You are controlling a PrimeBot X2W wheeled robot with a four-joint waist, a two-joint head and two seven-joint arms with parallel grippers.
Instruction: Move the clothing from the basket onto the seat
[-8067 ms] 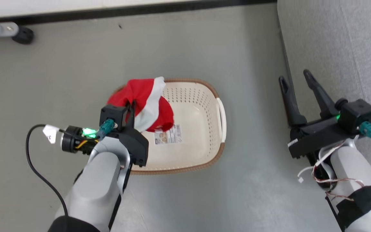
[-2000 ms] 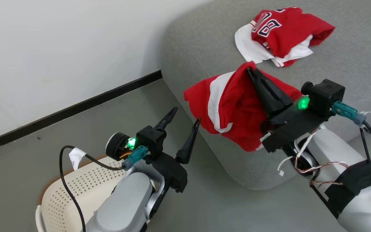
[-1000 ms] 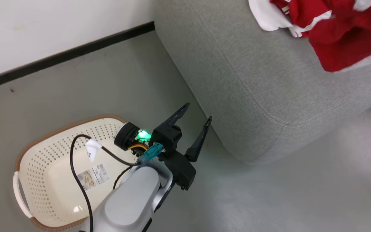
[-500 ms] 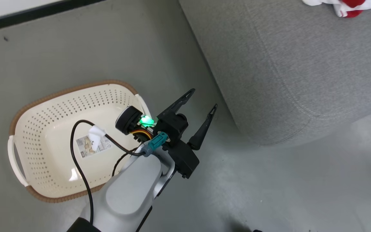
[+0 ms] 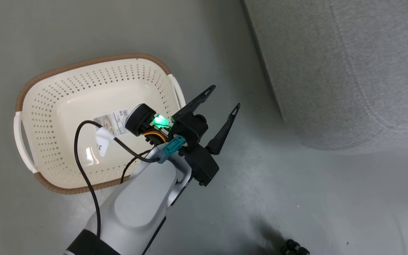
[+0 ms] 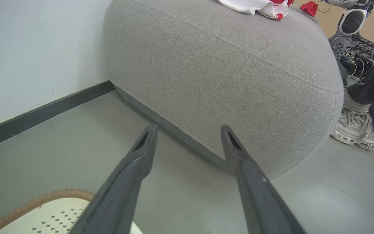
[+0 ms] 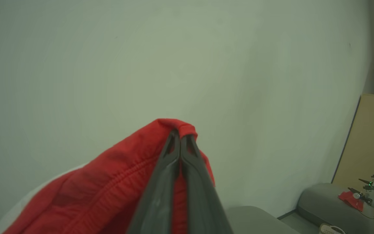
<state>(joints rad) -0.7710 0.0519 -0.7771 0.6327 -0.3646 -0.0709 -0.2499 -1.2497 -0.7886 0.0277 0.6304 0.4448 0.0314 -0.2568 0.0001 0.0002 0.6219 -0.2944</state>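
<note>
Basket at the left of the head view: the cream-white perforated plastic laundry basket [image 5: 48, 106] with its brown woven-look rim stands on the floor [image 5: 296, 194], holding nothing but its label sticker [image 5: 113, 122]. Just right of its handle, the left claw [image 5: 225, 96] hangs spread wide and empty. Its fingers are aimed toward the large light-grey fabric seat [image 5: 331, 71] at the upper right. The left wrist view adds red-and-white clothing [image 6: 255, 5] lying on the seat's top and a person's pale shoe [image 6: 355, 130] at the seat's right end. The right wrist view shows the right claw [image 7: 181, 134] pressed tight on a red garment [image 7: 109, 182], raised before the wall [image 7: 109, 65]. The seat probably lies below it, so that arm is the nearer.
</note>
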